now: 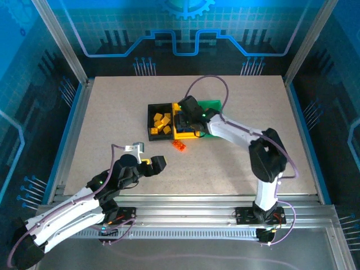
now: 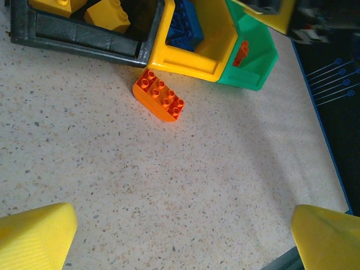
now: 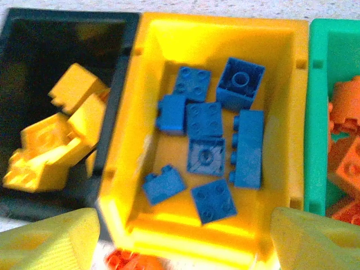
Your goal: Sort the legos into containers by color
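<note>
Left claw (image 1: 151,162), jaws wide and empty, hangs over the counter (image 1: 112,112) at lower left. One loose orange brick (image 2: 159,95) lies up and right of it, long axis diagonal, just beside the yellow bin's (image 3: 219,19) near wall. Right claw (image 3: 183,247), likewise wide and empty, is nearer, above that bin's eight blue bricks (image 3: 203,119). Black bin (image 3: 67,14), left, holds several yellow bricks (image 3: 50,152); green bin (image 3: 315,112), right, sorted orange bricks (image 3: 349,112).

green bin (image 1: 216,104): mostly hidden by right arm (image 1: 236,130) | orange brick (image 3: 132,261): cut by bottom edge, blurred
</note>
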